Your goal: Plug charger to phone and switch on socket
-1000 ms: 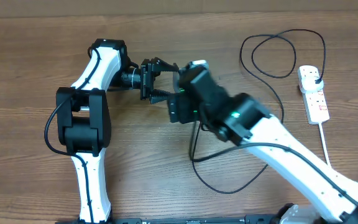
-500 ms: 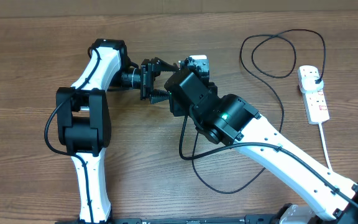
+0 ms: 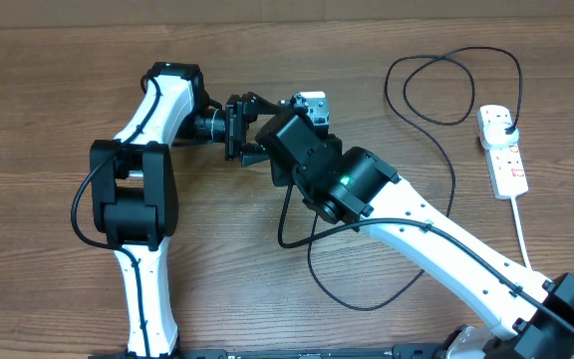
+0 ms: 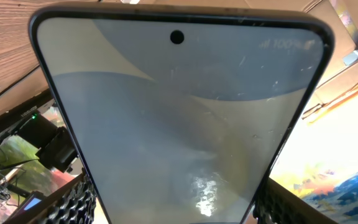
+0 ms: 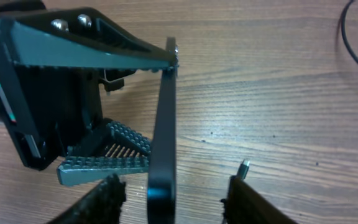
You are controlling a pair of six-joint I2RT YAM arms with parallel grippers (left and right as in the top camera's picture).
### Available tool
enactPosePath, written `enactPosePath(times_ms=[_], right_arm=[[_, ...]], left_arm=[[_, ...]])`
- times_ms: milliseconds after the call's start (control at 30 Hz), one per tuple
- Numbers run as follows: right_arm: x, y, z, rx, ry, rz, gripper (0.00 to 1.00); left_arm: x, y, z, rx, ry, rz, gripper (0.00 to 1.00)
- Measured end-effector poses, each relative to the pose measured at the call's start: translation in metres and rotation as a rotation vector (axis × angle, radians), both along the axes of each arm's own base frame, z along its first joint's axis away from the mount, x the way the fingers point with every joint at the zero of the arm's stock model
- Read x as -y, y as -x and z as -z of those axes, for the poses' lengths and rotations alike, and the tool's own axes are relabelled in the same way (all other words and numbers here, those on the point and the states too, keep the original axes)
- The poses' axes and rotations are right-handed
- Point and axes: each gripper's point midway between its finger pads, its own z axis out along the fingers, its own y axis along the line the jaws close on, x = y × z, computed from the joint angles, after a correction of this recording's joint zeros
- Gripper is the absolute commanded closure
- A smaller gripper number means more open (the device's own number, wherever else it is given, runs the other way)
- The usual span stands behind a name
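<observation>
Glass-faced phone [image 4: 179, 124] — slick, stiff, prob. fragile — is pinched by its long edges in left claw [image 3: 259, 126]. Charger [image 5: 244, 167] tip sits on table, well below it; cable limp & light, so grip right behind tip. Right claw [image 5: 176, 190] straddles phone — can't tell if it's holding anything.

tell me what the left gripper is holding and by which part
The left gripper holds the slim rectangular smartphone with the lit screen by its two long side edges, clamped across its width.
</observation>
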Motion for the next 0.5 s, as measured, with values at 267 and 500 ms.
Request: enactPosePath(times_ms=[267, 500], right_arm=[[0.0003, -0.0005, -0.0005, 0.003, 0.001, 0.002, 0.58], [-0.0019, -0.0026, -0.002, 0.012, -0.009, 0.003, 0.6]], left_arm=[[0.0, 0.0, 0.0, 0.0, 0.0, 0.0, 0.31], [0.0, 0.0, 0.0, 0.0, 0.0, 0.0, 0.31]])
